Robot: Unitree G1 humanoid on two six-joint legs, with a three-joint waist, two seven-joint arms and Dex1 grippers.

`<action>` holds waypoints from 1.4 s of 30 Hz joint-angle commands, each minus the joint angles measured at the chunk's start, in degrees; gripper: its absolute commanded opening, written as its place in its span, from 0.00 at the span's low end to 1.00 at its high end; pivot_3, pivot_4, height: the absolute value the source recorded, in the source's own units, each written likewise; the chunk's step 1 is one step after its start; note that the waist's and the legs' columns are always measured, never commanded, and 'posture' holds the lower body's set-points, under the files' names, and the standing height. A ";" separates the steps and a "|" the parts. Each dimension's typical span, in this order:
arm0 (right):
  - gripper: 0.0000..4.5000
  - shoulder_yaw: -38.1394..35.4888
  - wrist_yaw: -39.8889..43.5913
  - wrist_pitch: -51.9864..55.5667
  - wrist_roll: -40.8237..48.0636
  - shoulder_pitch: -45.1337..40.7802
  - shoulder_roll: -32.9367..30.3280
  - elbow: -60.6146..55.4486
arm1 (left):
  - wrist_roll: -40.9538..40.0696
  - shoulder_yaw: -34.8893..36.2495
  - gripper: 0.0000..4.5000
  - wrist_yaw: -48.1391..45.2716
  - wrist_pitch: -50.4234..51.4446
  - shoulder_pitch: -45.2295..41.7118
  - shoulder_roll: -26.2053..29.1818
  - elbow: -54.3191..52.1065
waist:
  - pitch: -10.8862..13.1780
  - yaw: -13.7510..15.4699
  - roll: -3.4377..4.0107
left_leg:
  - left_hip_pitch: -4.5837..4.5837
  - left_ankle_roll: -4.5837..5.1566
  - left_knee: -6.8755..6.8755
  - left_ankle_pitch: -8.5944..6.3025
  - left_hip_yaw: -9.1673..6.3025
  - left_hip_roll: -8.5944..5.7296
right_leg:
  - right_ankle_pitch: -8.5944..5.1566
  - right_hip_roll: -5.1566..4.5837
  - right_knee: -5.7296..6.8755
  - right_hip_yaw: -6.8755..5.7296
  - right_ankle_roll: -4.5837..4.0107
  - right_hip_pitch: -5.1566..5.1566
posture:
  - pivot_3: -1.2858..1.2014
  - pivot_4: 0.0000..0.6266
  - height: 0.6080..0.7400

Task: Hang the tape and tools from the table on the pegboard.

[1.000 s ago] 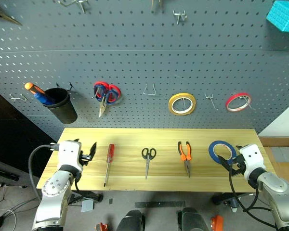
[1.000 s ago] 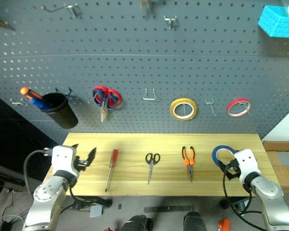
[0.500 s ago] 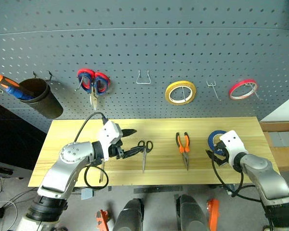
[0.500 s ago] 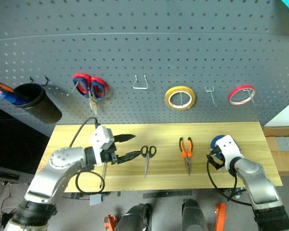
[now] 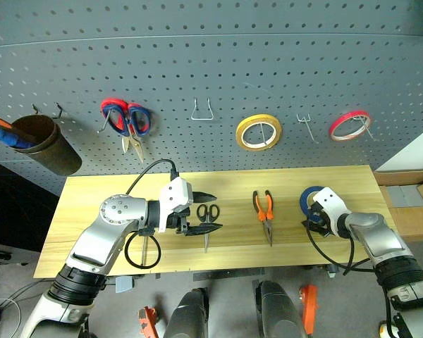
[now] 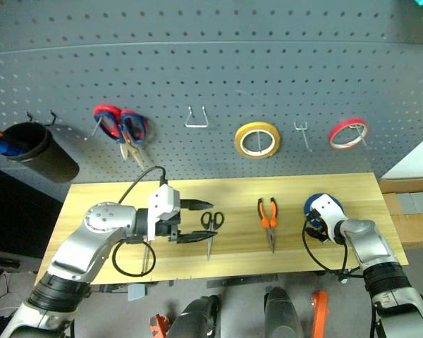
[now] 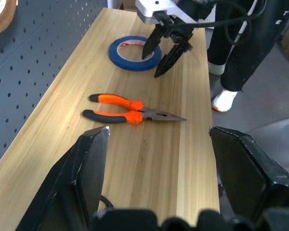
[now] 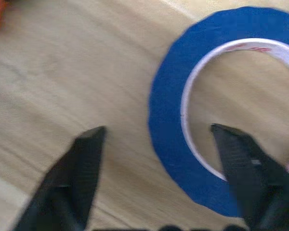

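Note:
The blue tape [image 5: 310, 198] lies flat near the right end of the table [image 5: 92, 204]. My right gripper [image 7: 151, 66] stands open over its near rim, with one finger inside the ring and the other outside on the wood. The band of the tape [image 8: 168, 125] sits between the two fingers. Black scissors [image 5: 206, 231] and orange pliers [image 5: 262, 208] lie in the table's middle. My left gripper [image 5: 217, 212] is open and points to the right, high above the scissors' handles. The pegboard [image 5: 282, 56] rises behind the table.
On the pegboard hang red-and-blue scissors [image 5: 127, 120], a yellow roll [image 5: 259, 132], a thin red roll [image 5: 350, 125] and a black cup [image 5: 48, 144] holding a tool. Bare hooks [image 5: 201, 111] sit between them. A cable loops under my left arm.
The view has tilted down. My left arm swung right from the table's left end to over the black scissors. My right gripper lowered onto the blue tape and its fingers narrowed.

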 commanded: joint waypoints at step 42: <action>0.09 -3.05 -24.72 -17.06 -23.76 22.20 6.52 -56.95 | -0.60 5.40 0.80 1.97 -11.16 -6.39 -6.15 6.67 | -0.04 -0.71 -0.04 | -0.88 -0.08 0.85 0.02 0.29 0.00 | 0.33 0.03 0.91 0.10 0.04 -1.17 | 0.44 0.43 1.00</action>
